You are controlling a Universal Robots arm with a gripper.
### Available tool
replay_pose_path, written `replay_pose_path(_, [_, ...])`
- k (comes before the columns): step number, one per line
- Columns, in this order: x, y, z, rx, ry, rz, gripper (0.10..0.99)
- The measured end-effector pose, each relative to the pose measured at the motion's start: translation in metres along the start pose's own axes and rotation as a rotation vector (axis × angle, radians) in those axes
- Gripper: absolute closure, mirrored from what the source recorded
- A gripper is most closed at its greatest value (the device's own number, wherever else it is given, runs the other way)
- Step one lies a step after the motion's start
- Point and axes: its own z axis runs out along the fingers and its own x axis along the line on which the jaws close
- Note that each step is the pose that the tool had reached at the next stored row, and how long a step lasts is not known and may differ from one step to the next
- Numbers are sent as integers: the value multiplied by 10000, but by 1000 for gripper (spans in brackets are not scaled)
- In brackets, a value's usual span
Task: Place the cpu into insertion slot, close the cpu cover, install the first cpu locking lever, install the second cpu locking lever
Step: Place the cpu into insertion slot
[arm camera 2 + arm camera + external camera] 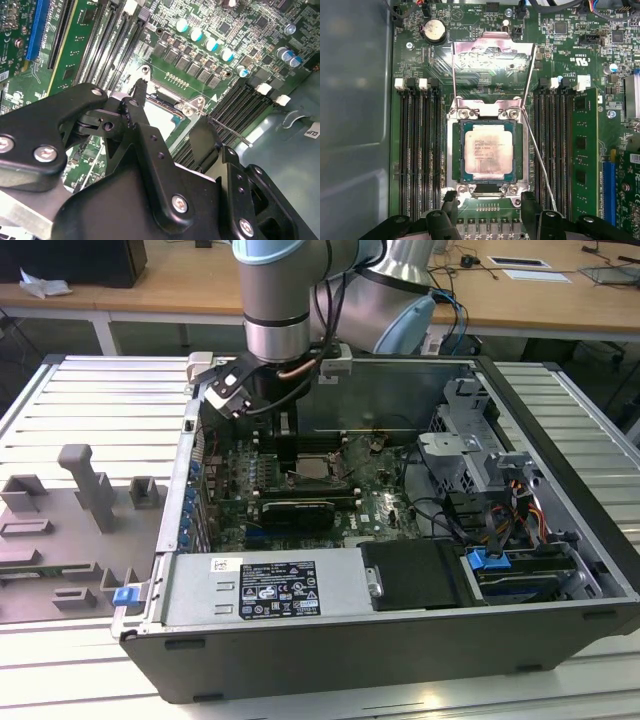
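Observation:
The cpu (487, 152), a square chip with a dull silver top, lies flat in the insertion slot (453, 150) on the green board. The cpu cover (490, 47) stands swung up and open behind the slot. One thin wire locking lever (454, 75) rises beside the cover. The other locking lever (540, 160) slants away along the memory slots. My gripper (490, 205) hovers open just off the slot's near edge, its black fingers (451, 200) apart with nothing between them. In the second wrist view the gripper (172, 107) partly hides the cpu (160, 112). In the exterior view the gripper (287, 430) hangs above the slot (318, 468).
The board sits deep in an open computer case (560, 540). Black memory slots (420, 150) flank the socket on both sides, and a memory stick (583, 145) stands in one. A power supply (265, 590) and a drive cage (470, 440) stand close by. Grey fixtures (90, 490) lie outside the case.

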Motion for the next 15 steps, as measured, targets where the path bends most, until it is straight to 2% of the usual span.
replay_pose_path(4, [0, 40, 2, 5, 43, 4, 471])
replay_pose_path(15, [1, 275, 18, 70, 62, 2, 486])
